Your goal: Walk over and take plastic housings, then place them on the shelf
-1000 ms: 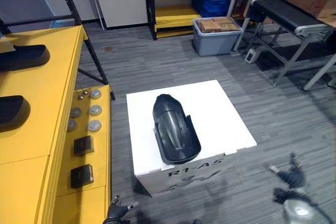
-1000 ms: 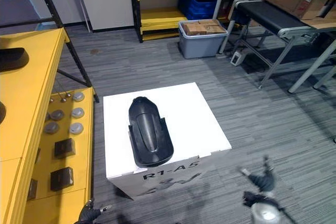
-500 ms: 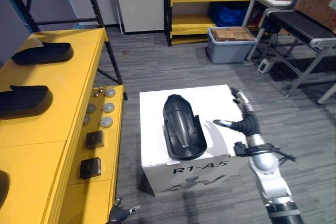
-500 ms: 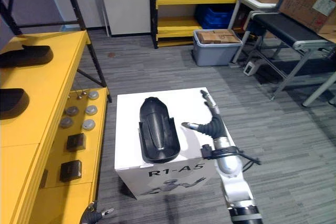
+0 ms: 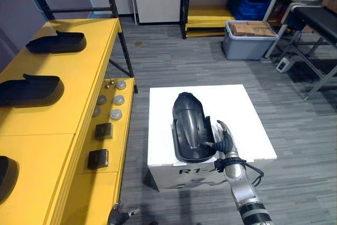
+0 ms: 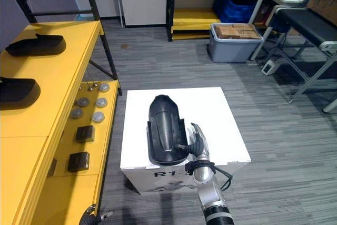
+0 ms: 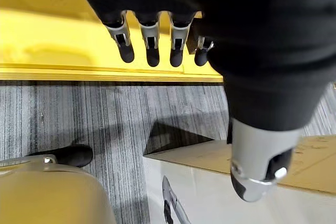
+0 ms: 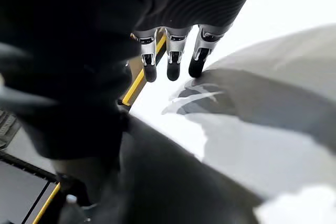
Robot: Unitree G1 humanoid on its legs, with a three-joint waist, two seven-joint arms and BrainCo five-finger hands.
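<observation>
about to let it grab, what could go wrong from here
1. The right hand meets the black housing on one flank only, fingers straight; closing there could push it sideways rather than grip it.
2. The housing's near end lies close to the white box's front edge, so a nudge might tip it off.
3. The left hand hangs low, giving no support.

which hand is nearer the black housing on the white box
Right. The right hand touches the housing on its right side; the left hand hangs low by the yellow shelf.
</observation>
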